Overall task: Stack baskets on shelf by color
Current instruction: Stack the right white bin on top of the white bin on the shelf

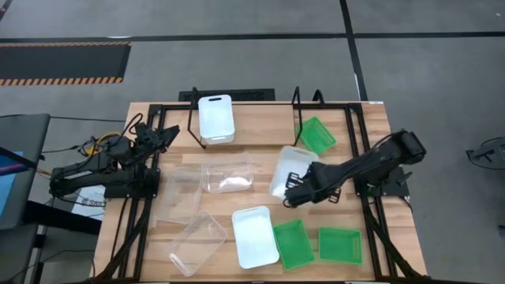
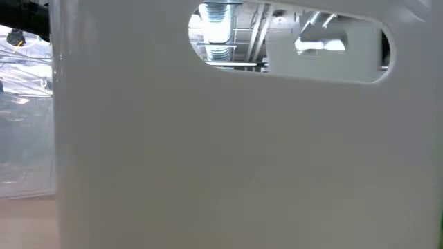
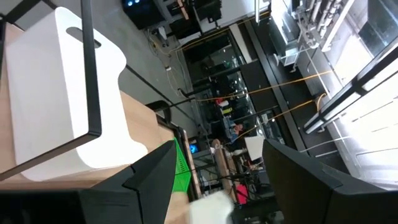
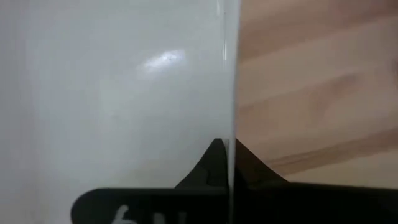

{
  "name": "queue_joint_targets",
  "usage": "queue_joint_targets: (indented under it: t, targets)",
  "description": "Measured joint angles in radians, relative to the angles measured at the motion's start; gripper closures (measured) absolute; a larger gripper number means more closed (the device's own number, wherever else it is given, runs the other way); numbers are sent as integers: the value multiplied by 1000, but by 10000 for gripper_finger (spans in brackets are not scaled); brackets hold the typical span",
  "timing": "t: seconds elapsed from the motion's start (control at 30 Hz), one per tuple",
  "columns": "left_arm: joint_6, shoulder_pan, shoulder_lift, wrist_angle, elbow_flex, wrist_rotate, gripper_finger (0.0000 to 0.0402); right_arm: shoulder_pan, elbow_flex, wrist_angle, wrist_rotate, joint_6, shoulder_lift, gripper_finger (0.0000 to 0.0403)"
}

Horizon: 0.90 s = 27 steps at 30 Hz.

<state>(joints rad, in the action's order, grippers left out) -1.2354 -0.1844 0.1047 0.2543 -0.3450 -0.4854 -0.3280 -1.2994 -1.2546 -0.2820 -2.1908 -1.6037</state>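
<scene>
right gripper: our right gripper (image 1: 289, 195) is mid-bench, fingers (image 4: 214, 163) pinching the thin wall of an opaque white rectangular plastic basket (image 1: 289, 169); wall sits between the two tips in the right wrist view.
left gripper: left gripper (image 1: 162, 136) waits near the low black-metal shelf with light wooden board (image 1: 260, 118), fingers (image 3: 155, 171) spread, nothing between them.
task things: second white basket (image 1: 216, 117) already on the shelf's left end, green mesh-sided basket (image 1: 317, 135) leaning at its right end. Third white basket (image 1: 254, 235), two more green baskets (image 1: 293, 241) (image 1: 340, 244) and three clear see-through bins (image 1: 227, 177) (image 1: 199, 242) (image 1: 175, 195) loose on the bench.
step: we judge it as lift and carry to the white stack.
risk: edge-only pinch, so the basket could swing or slip on lift.
risk 2: swinging basket could catch the shelf's black frame or knock the tilted green one.
</scene>
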Motion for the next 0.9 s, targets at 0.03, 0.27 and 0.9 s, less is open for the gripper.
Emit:
queue_joint_targets:
  t: [0.03,0.27,0.9]
  targets:
    - [0,0,0,3,0,0,174,12,-32,7,-26,59,19,400]
    - [6,0,0,3,0,0,174,267,-291,95,-119,642,-22,401]
    - [12,0,0,2,0,16,174,671,-920,503,80,1345,-632,402]
